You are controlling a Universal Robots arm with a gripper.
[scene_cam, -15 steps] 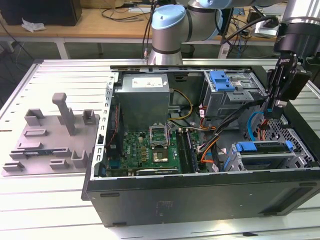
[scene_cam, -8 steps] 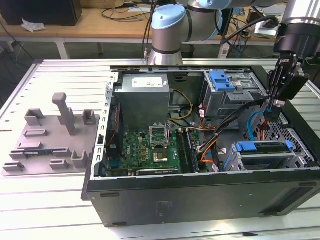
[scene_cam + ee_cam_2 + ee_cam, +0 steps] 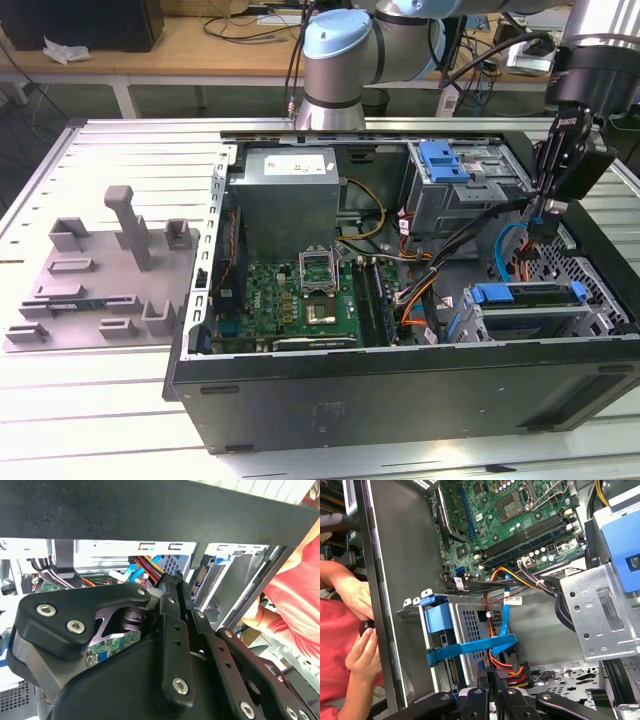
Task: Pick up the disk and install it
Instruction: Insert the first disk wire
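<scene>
The disk (image 3: 530,297) lies flat in the lower drive cage at the front corner of the open computer case (image 3: 400,400), on the exterior view's right, clipped in its blue carrier frame (image 3: 439,617). A blue data cable (image 3: 470,649) loops across the cage's end. My gripper (image 3: 543,215) hangs inside the case just above and behind that cage, pointing down. Its fingertips (image 3: 483,680) stand close together beside a connector with red, yellow and black wires (image 3: 512,671). The fingers look shut, but they hold something thin between them.
A metal drive cage with a blue latch piece (image 3: 445,160) stands behind the gripper. The motherboard (image 3: 300,295) and the power supply (image 3: 290,190) fill the case's left half. A grey fixture plate (image 3: 100,280) lies left of the case. A person's hand (image 3: 360,647) is by the case wall.
</scene>
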